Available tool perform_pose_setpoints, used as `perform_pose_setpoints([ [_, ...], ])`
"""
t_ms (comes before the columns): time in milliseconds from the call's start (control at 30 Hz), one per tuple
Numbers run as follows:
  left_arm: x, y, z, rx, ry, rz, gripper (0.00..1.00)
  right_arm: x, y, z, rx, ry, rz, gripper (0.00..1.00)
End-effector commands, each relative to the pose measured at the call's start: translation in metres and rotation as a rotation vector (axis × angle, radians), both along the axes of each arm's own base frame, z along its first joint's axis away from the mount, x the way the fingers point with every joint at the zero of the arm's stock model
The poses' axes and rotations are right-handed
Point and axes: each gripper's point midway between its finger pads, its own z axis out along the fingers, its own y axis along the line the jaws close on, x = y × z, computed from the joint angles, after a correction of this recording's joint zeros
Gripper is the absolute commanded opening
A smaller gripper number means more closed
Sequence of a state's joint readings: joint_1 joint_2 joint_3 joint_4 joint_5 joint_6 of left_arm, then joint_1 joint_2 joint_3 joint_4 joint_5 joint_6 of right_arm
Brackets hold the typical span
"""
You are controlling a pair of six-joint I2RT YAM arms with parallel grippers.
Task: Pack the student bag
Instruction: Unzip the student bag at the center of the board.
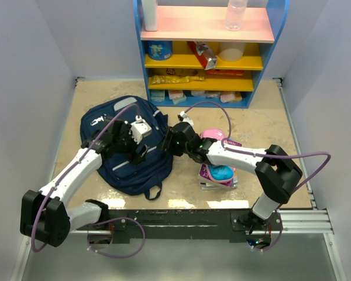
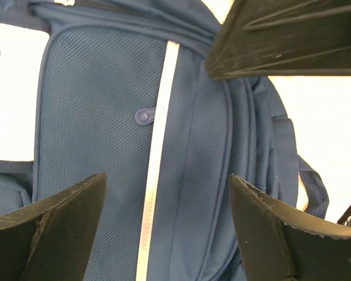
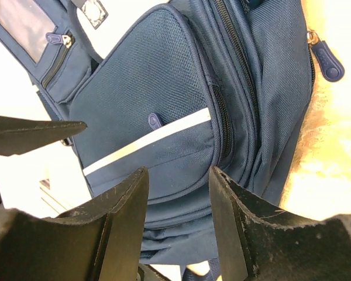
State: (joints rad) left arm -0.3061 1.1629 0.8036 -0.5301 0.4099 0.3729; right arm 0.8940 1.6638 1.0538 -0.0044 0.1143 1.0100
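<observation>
The left end effector (image 2: 167, 181) hung spread wide and empty over the student bag (image 1: 131, 172), which lay flat on the counter (image 1: 269, 117); the right end effector (image 3: 178, 175) was half-spread, empty. Beside the bag, pink items (image 1: 217, 171) lay apparently unpacked.

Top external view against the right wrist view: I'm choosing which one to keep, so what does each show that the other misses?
Only top external: the blue shelf and the pink pencil case. Only right wrist: a zip pull and the front pocket's button tab. Both: the navy backpack and the right pincer, open and holding nothing.
</observation>
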Motion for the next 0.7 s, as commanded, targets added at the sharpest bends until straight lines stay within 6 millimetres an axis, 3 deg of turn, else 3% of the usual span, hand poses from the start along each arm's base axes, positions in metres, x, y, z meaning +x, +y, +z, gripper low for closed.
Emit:
perform_pose_setpoints([
  [0,0.005,-0.01,0.014,-0.007,-0.079,-0.006,0.9,-0.001,-0.002,-0.014,-0.01,0.037,-0.02,0.49],
  [467,0.005,-0.002,0.012,0.049,-0.127,0.016,0.96,0.004,0.018,-0.029,0.021,0.07,0.006,0.47],
  [667,0.002,-0.002,0.008,0.049,-0.126,0.016,0.97,0.006,0.028,-0.01,0.101,0.047,0.014,0.45],
])
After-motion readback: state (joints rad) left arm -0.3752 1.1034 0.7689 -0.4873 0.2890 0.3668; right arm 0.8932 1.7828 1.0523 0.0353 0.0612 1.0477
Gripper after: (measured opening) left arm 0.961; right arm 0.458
